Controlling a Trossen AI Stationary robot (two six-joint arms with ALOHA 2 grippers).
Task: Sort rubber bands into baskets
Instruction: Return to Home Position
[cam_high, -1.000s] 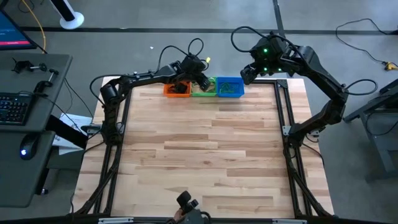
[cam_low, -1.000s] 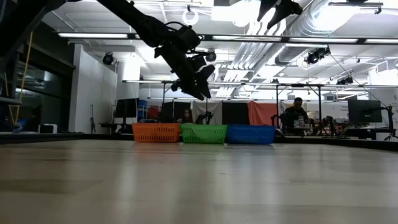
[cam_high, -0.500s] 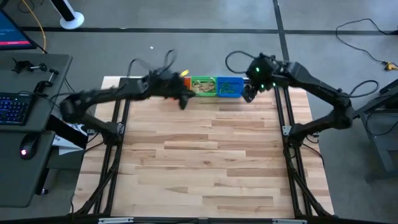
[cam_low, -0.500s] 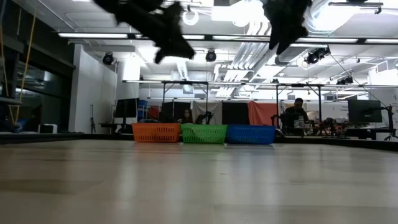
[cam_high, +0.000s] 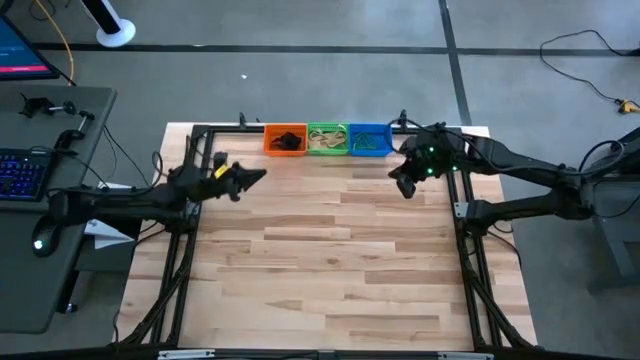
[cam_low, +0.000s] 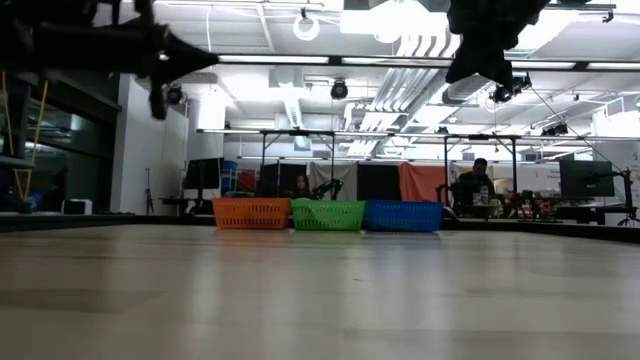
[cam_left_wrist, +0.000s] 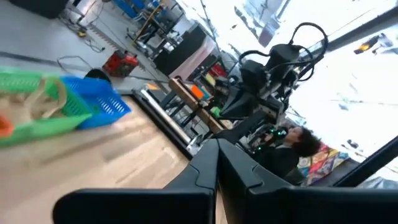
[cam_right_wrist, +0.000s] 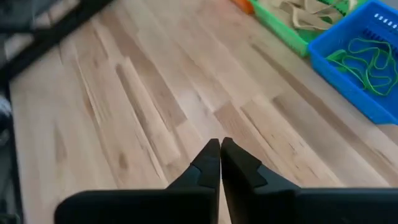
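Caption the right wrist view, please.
Shut right gripper over the table; tan bands in green basket, green bands in blue basket.

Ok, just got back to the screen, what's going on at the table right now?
Nothing is being handled. The left gripper hangs over the table on its left side, and the right gripper hangs near the blue basket, both with jaws shut and empty. The orange basket, green basket and blue basket sit in a row at the far edge, holding black bands, tan bands and green bands in that order. No loose band shows on the table.
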